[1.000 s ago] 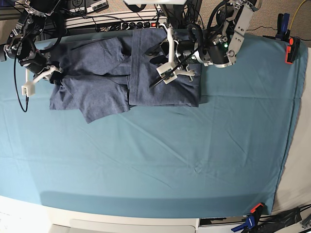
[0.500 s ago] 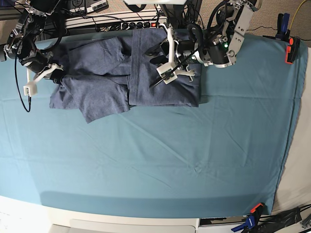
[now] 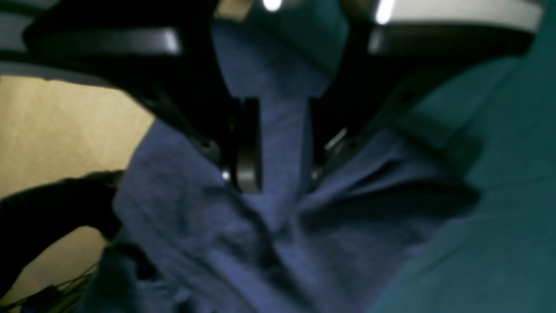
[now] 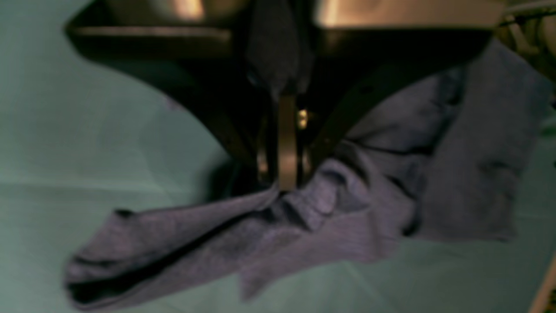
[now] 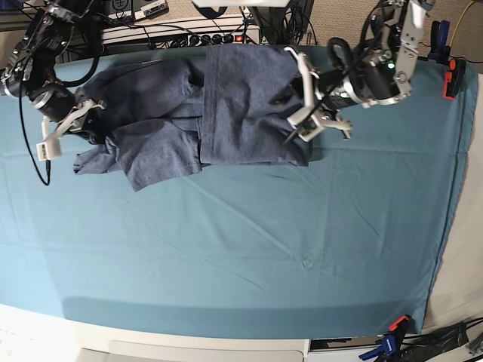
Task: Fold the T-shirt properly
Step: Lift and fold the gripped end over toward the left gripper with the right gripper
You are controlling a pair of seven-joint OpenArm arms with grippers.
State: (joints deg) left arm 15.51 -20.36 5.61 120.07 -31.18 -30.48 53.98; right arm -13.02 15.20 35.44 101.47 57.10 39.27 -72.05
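Teal cloth covers the table; right gripper pinches the T-shirt, left gripper spread apart.

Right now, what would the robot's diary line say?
right hand: shut on T-shirt edge | left hand: open over folded side | shirt: half folded on cloth

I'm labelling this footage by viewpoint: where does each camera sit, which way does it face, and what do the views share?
Base: overhead, facing down on the teal cloth; both arms show, the left gripper on its right.
Left wrist: on the left arm, facing along its open fingers onto the T-shirt.
Right wrist: on the right arm, facing along the right gripper pinching a bunched edge.
Shared: T-shirt and cloth appear in all three.
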